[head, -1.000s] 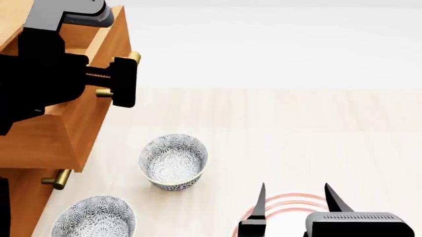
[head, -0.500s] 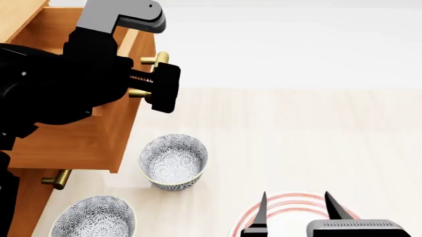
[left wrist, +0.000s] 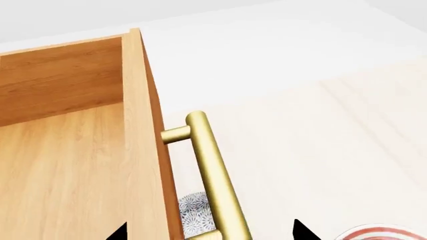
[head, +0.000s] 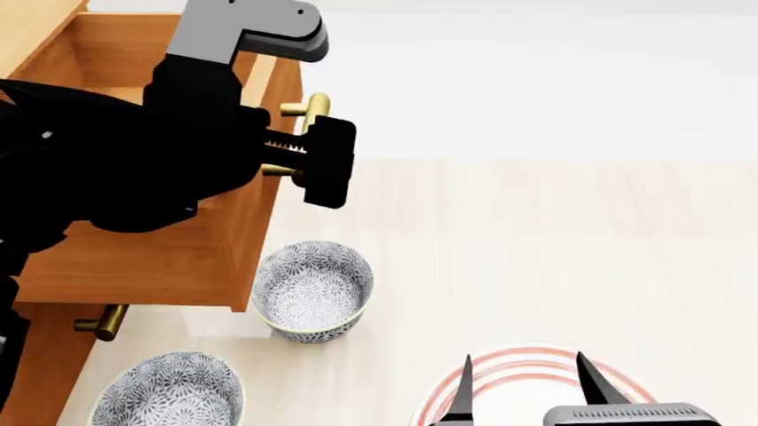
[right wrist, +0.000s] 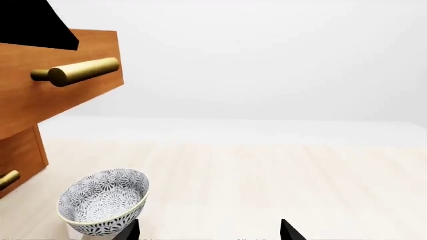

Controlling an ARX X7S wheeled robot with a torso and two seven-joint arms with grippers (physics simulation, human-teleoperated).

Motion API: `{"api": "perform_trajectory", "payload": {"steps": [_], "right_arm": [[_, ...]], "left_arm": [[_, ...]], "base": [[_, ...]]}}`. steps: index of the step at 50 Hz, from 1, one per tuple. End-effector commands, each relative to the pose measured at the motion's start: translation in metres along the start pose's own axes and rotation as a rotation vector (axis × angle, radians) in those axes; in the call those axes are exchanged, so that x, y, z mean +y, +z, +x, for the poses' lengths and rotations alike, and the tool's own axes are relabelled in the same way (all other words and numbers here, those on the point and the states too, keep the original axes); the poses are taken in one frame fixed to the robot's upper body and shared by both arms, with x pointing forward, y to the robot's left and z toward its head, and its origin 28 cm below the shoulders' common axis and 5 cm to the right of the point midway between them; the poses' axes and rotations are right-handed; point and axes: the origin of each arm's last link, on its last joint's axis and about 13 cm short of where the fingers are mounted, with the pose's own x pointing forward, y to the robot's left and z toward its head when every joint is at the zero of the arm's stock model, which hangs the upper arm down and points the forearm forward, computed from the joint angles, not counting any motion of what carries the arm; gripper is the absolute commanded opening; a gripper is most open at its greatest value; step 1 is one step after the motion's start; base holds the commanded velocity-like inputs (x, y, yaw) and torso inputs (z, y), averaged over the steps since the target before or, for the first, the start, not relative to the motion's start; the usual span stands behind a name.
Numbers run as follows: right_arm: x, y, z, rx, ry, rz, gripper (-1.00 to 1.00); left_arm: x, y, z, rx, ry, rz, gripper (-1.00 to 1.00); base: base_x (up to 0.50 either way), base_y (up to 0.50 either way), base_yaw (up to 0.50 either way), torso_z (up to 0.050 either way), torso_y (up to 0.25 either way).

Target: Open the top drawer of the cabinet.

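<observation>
No writing or brand mark can be read on anything in view. Nearest, at about 5 o'clock in the head view, the right gripper (head: 521, 386) hovers low over a white plate with red rings (head: 521, 368), its two black fingers (head: 461, 386) pointing away from the robot and spread wide with nothing between them. At 7 o'clock a blue-patterned bowl (head: 169, 388) sits on the pale wooden tabletop (head: 569, 248), and a second patterned bowl (head: 312, 290) stands a little farther on, just beside the drawer front. Along the left edge stands the orange-brown cabinet (head: 35, 364), with the brass handle of a lower drawer (head: 102, 321) showing at 8 o'clock. The top drawer (head: 154, 257) juts out of it toward 3 o'clock, pulled well open so that its bare wooden inside shows. The left arm reaches in from 9 o'clock over the open box, its wrist roughly level, and the left gripper (head: 302, 142) sits at the brass bar handle (head: 311, 111) at 11 o'clock. The handle's long axis lies level along the drawer front, running near to far. In the left wrist view the handle (left wrist: 210, 170) lies between the two finger tips (left wrist: 301, 231), which stand apart on either side of it; whether they press it I cannot tell.
</observation>
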Motion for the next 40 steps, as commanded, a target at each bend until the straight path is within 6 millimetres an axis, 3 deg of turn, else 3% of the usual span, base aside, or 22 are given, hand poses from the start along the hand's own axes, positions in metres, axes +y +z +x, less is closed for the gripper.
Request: {"api": "perform_trajectory", "payload": {"steps": [1, 17, 28, 40], "right_arm": [[0.001, 0.000, -0.002, 0.001, 0.006, -0.004, 1.00], [-0.001, 0.000, -0.002, -0.003, -0.002, -0.001, 1.00], [0.001, 0.013, -0.005, -0.028, 0.002, -0.014, 1.00], [0.001, 0.021, -0.006, -0.042, 0.001, -0.021, 1.00]], "left_arm": [[-0.044, -0.017, -0.004, 0.132, -0.406, -0.152, 1.00], [-0.049, -0.005, -0.006, 0.111, -0.288, -0.070, 1.00], [-0.047, 0.033, -0.037, 0.031, -0.234, -0.051, 1.00], [-0.045, 0.055, -0.058, -0.017, -0.211, -0.043, 1.00]], "base": [[0.00, 0.00, 0.00, 0.000, 0.000], [0.00, 0.00, 0.00, 0.000, 0.000], [0.00, 0.00, 0.00, 0.000, 0.000], [0.00, 0.00, 0.00, 0.000, 0.004]]}}
